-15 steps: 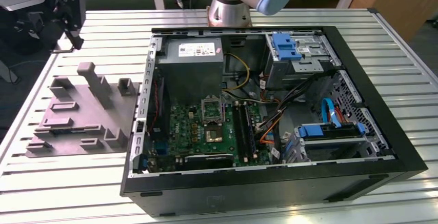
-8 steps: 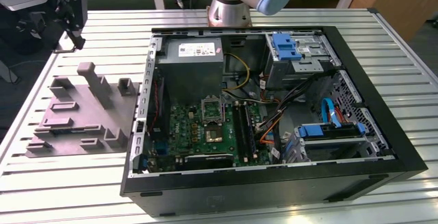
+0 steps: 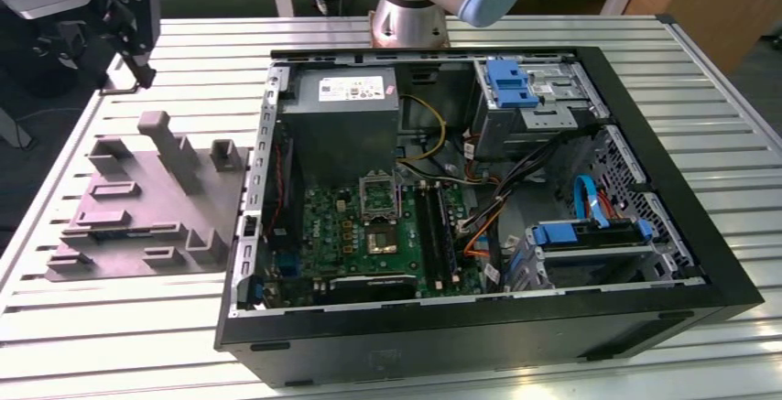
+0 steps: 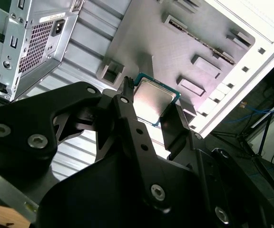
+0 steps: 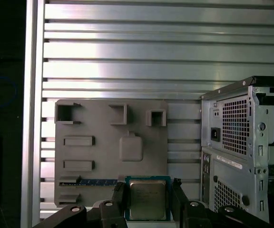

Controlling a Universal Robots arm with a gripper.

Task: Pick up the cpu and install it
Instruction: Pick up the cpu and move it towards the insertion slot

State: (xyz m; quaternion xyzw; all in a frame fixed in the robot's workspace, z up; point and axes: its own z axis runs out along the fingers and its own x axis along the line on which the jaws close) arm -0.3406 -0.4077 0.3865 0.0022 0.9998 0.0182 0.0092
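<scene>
Silver slat tabletop [image 3: 123,327]: 1. It carries all the rest. Black PC case [image 3: 489,189], 1, lies open on its side in the middle of the tabletop, w/ a green board [image 3: 366,235] inside. Grey tray [image 3: 135,208], 1, lies flat near the tabletop's edge at the exterior view's left, just beside the case. Claw [image 4: 151,97], 1, w/ 2 fingers [image 5: 119,197], hangs over the tabletop's far corner on that side. Its fingers press in on 2 sides of the cpu [image 5: 148,200], 1, so the chip is held up in the air, off the tray, shiny side showing in both wrist views. Pick-up looks done; install not yet. Putting it in calls for the chip flat and lined up w/ its spot on the board, I think.
</scene>
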